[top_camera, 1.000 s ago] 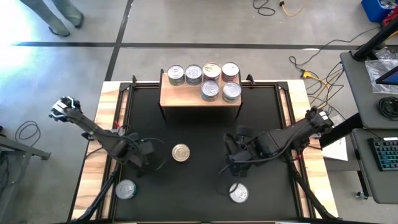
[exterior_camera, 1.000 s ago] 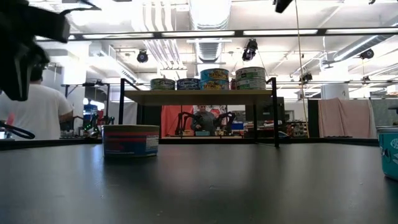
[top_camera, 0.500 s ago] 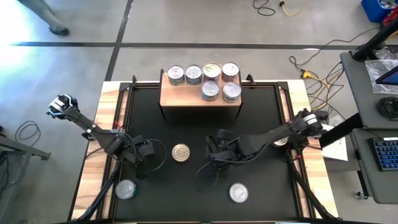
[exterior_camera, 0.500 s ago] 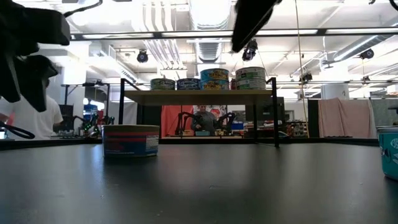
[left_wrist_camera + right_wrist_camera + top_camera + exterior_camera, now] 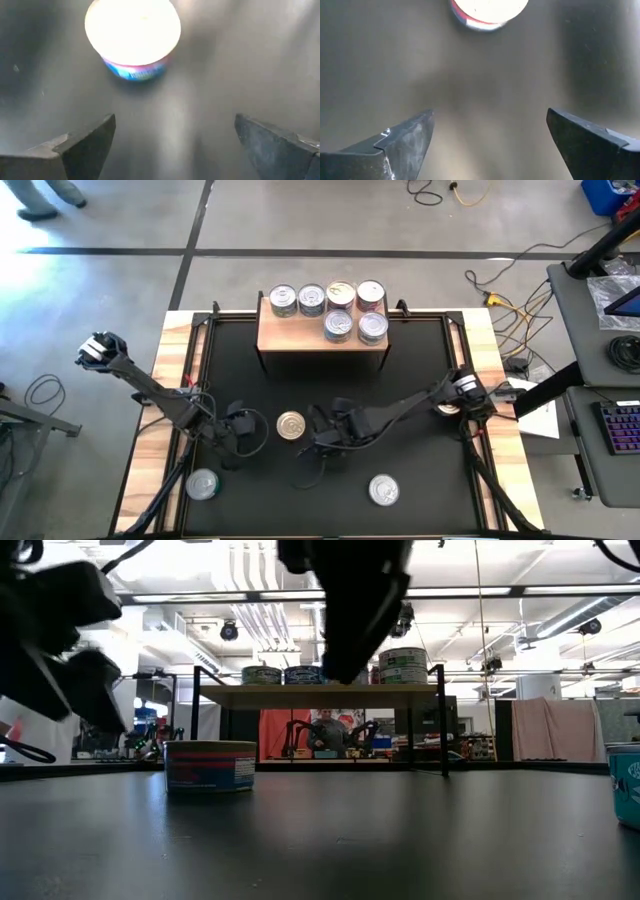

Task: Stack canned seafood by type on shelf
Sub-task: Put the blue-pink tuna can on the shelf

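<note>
Black mat [image 5: 420,370] covers the table, and nearest the front edge two silver-lidded tins wait unsorted, one at front left [image 5: 202,484] and one at front right [image 5: 383,490]; mid-mat sits the gold-lidded tin [image 5: 291,425], flanked by both arms, likely the next pick since each wrist camera has a tin ahead; left gripper [image 5: 243,431] just beside it on its left, jaws spread wide and empty; right gripper [image 5: 322,432] reaches across from the right, also wide open, holding nothing, fingers [image 5: 405,142] clear of the tin [image 5: 489,11]; left wrist view shows a bright-lidded tin with a blue side label [image 5: 133,37] ahead and left of the midpoint between the open fingers, not yet inside them; low view adds what overhead can't: the tin's red and blue side label [image 5: 210,766] and that both grippers hang above the mat, not touching it; one more tin [image 5: 449,406] peeks out under the right arm; farthest back, shelf [image 5: 300,335] carries more than six tins [image 5: 340,308] in a back row of four plus two stacks in front, grouped by type presumably; overhead alone shows that layout, while low view shows at least one stacked tin [image 5: 404,665]; a person [image 5: 327,730] sits beyond the table
</note>
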Motion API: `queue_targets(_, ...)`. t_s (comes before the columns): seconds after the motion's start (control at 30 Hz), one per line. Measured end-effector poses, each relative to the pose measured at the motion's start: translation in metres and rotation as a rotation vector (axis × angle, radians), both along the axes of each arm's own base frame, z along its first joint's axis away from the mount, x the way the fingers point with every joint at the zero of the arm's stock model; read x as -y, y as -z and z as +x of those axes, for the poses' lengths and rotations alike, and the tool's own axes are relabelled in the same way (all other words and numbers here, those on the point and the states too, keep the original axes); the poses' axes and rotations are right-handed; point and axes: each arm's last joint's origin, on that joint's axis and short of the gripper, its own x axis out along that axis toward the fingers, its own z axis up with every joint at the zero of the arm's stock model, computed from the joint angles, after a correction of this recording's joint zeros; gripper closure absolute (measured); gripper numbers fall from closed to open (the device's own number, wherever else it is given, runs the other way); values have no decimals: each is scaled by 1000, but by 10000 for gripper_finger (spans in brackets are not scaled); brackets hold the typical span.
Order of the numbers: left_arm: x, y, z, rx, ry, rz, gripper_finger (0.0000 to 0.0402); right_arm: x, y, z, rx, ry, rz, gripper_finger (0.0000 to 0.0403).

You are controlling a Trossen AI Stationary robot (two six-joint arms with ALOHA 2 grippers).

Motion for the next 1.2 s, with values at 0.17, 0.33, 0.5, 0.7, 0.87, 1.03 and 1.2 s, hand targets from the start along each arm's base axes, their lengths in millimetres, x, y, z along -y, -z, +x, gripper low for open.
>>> queue_targets(0.17,-8,19,-4,102,-50,114,7,7,-7,15,25,7,50,23)
queue_targets(0.33,-10,28,-2,100,-20,212,6,19,-26,21,29,-60,82,23)
queue_targets(0.5,-21,38,4,28,-73,215,2,33,-28,28,56,-87,65,23)
queue_targets(0.7,-28,36,6,18,-66,216,2,39,4,28,-29,-81,47,23)
queue_targets(0.87,-28,37,2,-31,-34,199,2,31,5,17,85,-37,90,23)
queue_targets(1.03,-31,40,-2,-87,-23,239,2,17,37,-3,166,-15,59,23)
queue_targets(1.2,-40,40,5,-80,-18,255,2,-6,79,-5,302,-46,31,23)
